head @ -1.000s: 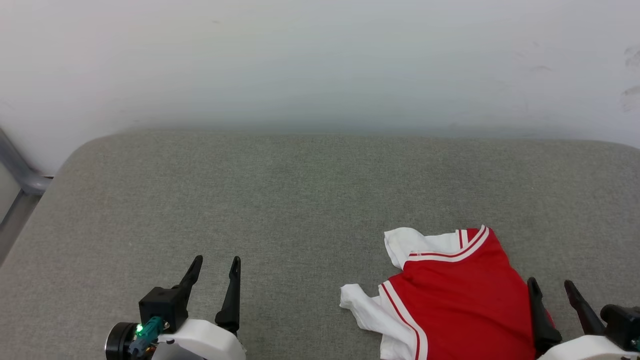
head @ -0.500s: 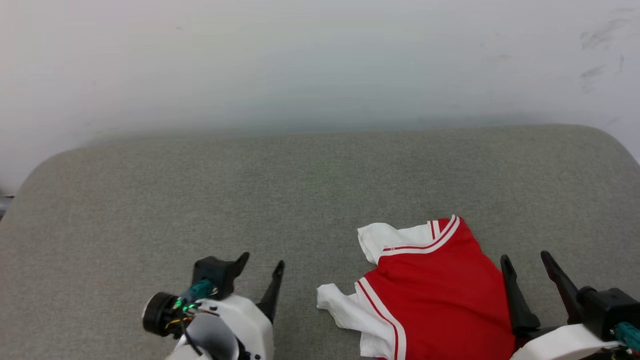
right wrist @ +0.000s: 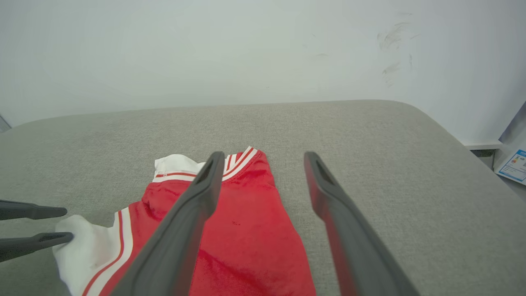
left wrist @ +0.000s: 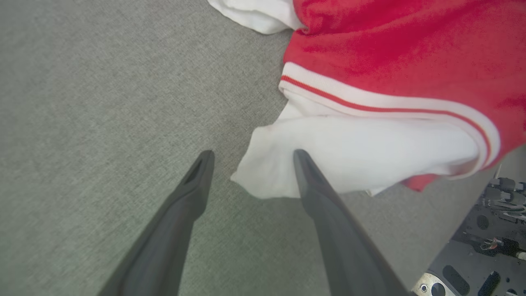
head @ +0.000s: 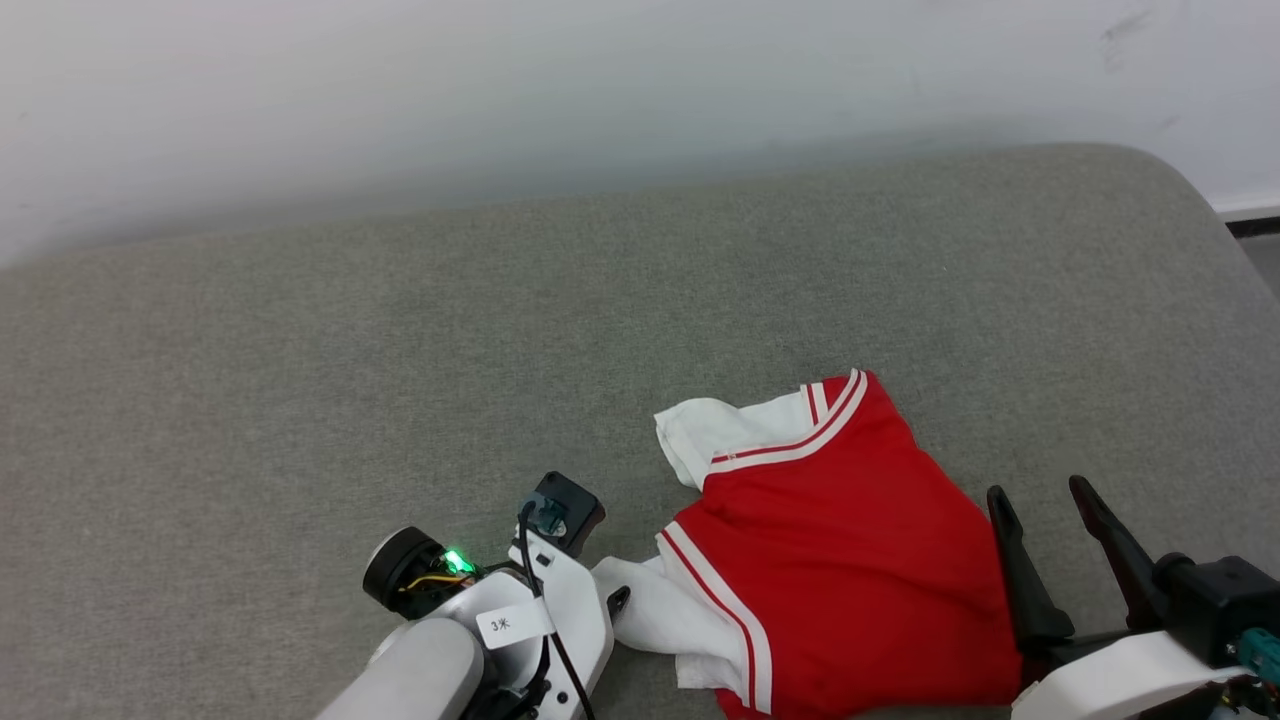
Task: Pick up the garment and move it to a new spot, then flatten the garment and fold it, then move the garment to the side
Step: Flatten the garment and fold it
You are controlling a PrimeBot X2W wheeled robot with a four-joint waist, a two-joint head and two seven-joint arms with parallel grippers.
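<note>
- Left gripper [left wrist: 251, 153] has its two long dark fingers spread wide and holds nothing. One fingertip is over the bare grey fabric cushion [head: 400, 350], the other over the edge of the white sleeve [left wrist: 349, 156]. Whether this finger already touches the cloth, I cannot tell.
- Just to the right lies the garment [head: 840, 560], a red jersey-style shirt with white short sleeves and red-and-white striped trim [left wrist: 370, 105]. It rests crumpled on the near right part of the cushion, well apart from the white wall [head: 500, 80]. No lettering is visible on the side that shows.
- I judge the cloth to be light, soft and limp, with a little shine, so it may slide between smooth fingers. It is not fragile, but it will probably hang and stretch when lifted and keep no shape.
- A good place to take hold seems to be the sleeve end or the striped trim, where the cloth looks doubled and thicker. A pinch in the flat red middle would probably catch only one layer.
- Right gripper [head: 1038, 488] is also wide apart and empty. It stands at the right edge of the red body, one finger over the cloth and the other over the cushion.
</note>
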